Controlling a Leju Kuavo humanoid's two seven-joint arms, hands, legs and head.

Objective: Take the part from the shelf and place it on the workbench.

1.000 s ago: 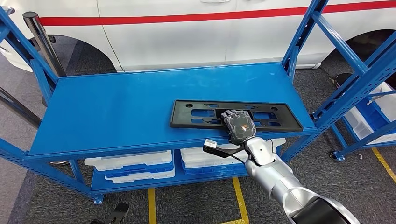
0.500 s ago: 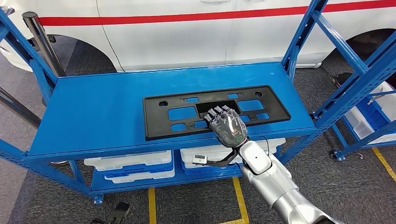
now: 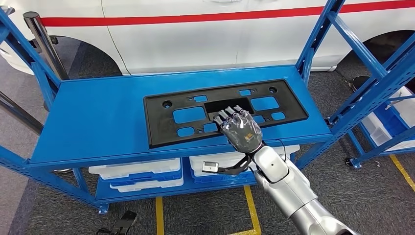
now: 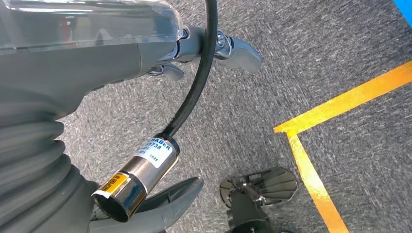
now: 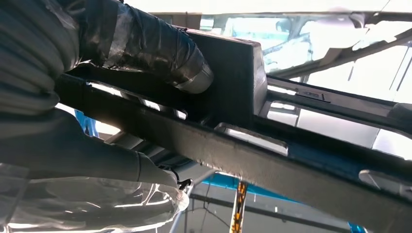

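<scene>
Shelving of blue painted steel (image 3: pixel 98 117) stands in front of a white vehicle with a red stripe (image 3: pixel 195 29). On or just above its upper deck sits the long, flat, black plastic part with rectangular cut-outs (image 3: pixel 166 122), tilted so that its far long edge faces the vehicle and its near edge is at the front lip of the deck; whether it touches the deck cannot be told.

The right hand (image 3: pixel 240 129) grasps this part at the middle of its near edge. In the head view the silvery-grey fingertips (image 3: pixel 230 115) lie over the dark central rectangle of the top face. In the right wrist view the thick grey thumb (image 5: pixel 160 53) presses one face of the part (image 5: pixel 291 165) while the rest of the hand (image 5: pixel 73 145) wraps the opposite side, so the plate is clamped between them. The silver right arm (image 3: pixel 293 191) comes up from below the deck's front edge.

The left hand (image 4: pixel 87 53) hangs over grey carpet (image 4: pixel 316 53) marked with yellow tape lines (image 4: pixel 340 102). Its fingers (image 4: pixel 238 48) are partly seen and nothing lies in them; they are spread open.

White plastic bins (image 3: pixel 137 169) sit on the lower deck.
</scene>
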